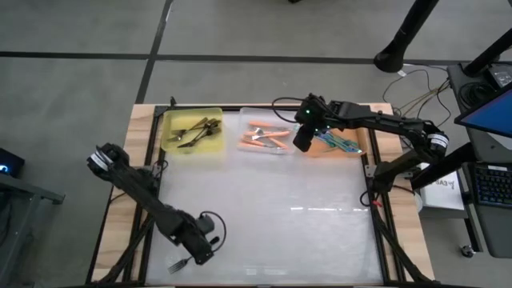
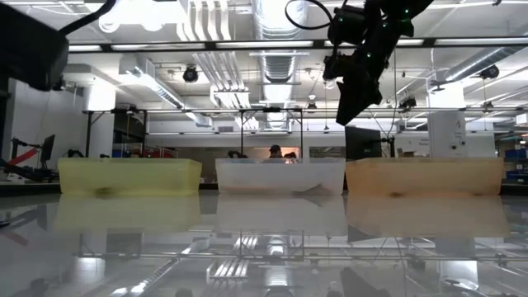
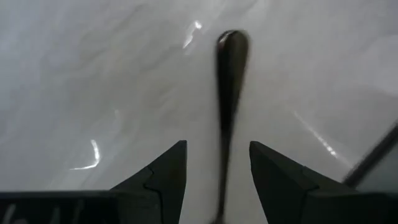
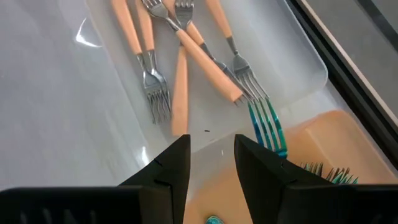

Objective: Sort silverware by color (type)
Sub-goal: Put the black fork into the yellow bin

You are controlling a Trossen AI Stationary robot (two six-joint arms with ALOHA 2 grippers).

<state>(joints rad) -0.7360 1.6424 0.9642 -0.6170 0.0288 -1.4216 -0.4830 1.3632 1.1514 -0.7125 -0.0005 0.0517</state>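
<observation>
From above, three trays stood in a row at the worktop's (image 1: 264,216) far edge: a yellow tray (image 1: 192,132) with black forks, a clear tray (image 1: 265,138) with orange forks, an orange tray (image 1: 340,144) with teal forks. One black fork (image 1: 179,263) lay alone beside the left hand (image 1: 200,250).

At table height, a glossy worktop reflected a workshop's ceiling lights.

The left wrist showed parted, empty fingers straddling that fork.

The right wrist showed six orange forks (image 4: 180,81); the right hand (image 4: 211,163), open and empty, hung above the trays.

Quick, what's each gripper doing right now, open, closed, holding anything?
Left gripper: open, straddling a black-handled fork on the table, not gripping.
Right gripper: open, empty, above the trays.
</observation>
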